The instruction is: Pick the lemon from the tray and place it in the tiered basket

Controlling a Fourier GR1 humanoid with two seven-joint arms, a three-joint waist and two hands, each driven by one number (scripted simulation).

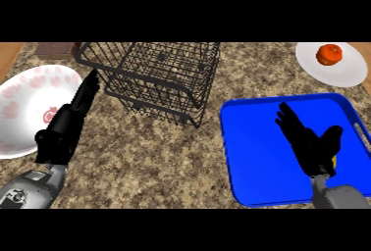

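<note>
While the right hand (308, 141), fingers straight and spread, hangs directly over the lemon (334, 160) on the blue tray (253, 157), only a yellow sliver shows.

Blue tray (253, 147); black basket (156, 73); white plate (29, 88), pink blotches, maybe floral.

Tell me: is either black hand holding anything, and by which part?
Nothing seems held. The right hand lies open over the blue tray, a yellow sliver, probably the lemon, showing beside its palm. The left hand is open too, beside the wire basket.
</note>
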